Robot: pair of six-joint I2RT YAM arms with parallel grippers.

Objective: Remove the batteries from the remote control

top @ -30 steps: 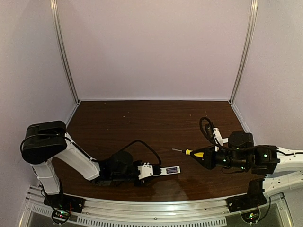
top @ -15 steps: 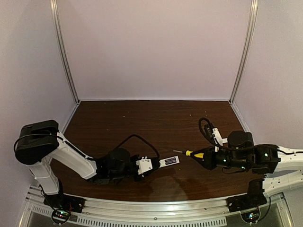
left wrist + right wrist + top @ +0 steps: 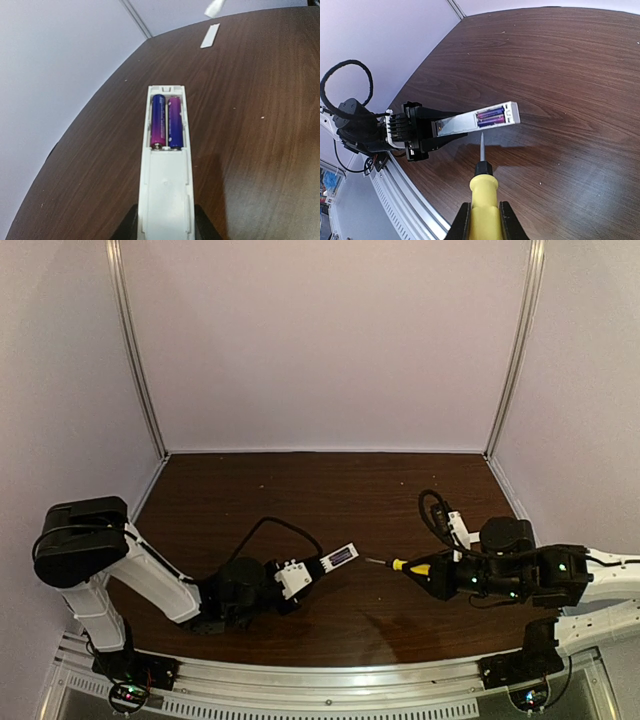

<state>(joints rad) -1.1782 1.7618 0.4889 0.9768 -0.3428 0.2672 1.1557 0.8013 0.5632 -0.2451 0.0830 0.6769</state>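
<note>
Glossy purple cylindrical batteries (image 3: pixel 166 122) fill the slim white remote control (image 3: pixel 166 195).

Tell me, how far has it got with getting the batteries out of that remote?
Done: the cover strip is off, lying on the table. In hand: the left gripper holds the remote control, the right gripper the screwdriver, tip near the open compartment. Left: both batteries still sit inside.
</note>
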